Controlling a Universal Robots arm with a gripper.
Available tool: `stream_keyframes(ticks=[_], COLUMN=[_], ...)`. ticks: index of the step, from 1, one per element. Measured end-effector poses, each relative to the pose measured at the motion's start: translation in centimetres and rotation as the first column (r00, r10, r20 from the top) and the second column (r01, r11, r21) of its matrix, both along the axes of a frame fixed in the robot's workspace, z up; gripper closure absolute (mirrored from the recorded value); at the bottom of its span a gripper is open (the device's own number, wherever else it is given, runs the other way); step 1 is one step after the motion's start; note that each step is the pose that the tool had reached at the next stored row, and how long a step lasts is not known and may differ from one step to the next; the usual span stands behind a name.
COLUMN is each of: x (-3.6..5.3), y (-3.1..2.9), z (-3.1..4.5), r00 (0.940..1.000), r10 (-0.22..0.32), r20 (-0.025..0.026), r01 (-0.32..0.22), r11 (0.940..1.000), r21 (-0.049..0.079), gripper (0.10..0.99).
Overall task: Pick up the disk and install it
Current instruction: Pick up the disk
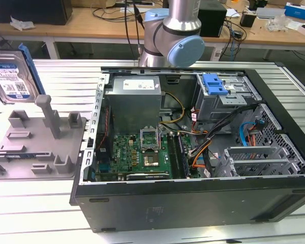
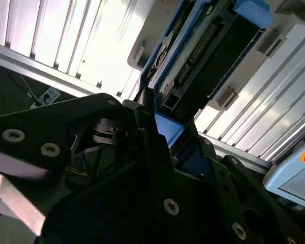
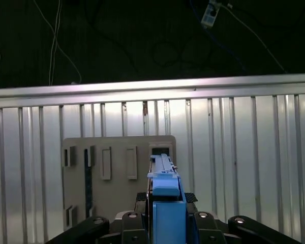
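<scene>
Well apart from the open computer case (image 1: 193,203), the disk (image 1: 12,76) hangs tilted in the air at the exterior view's left edge, above the grey holder (image 1: 35,147) that lies on the ribbed metal table (image 1: 66,71). In both wrist views the gripper (image 3: 165,201) has its black fingers (image 2: 152,145) clamped on the blue carrier bracket at the disk's end, with the holder and table slats beyond.

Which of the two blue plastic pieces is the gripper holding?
The one framing the disk, clamped in the gripper; the other, a latch, sits on the drive cage.
</scene>
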State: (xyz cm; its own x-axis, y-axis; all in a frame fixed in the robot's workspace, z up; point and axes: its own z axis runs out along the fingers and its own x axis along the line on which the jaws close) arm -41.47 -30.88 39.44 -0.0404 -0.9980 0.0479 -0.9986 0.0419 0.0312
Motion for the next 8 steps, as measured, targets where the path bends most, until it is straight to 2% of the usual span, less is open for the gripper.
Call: stream_keyframes(ticks=[2,4,8], x=[0.00,0.00,0.00], y=[0.00,0.00,0.00], z=[1.05,2.58,4.24], r00=[1.0000,1.0000,1.0000], r10=[0.000,0.000,0.000], r20=[0.0000,0.0000,0.0000], r01=[0.000,0.000,0.000], r11=[1.0000,1.0000,1.0000], r21=[-0.001,-0.002,-0.003], gripper=[0.722,0.722,0.722])
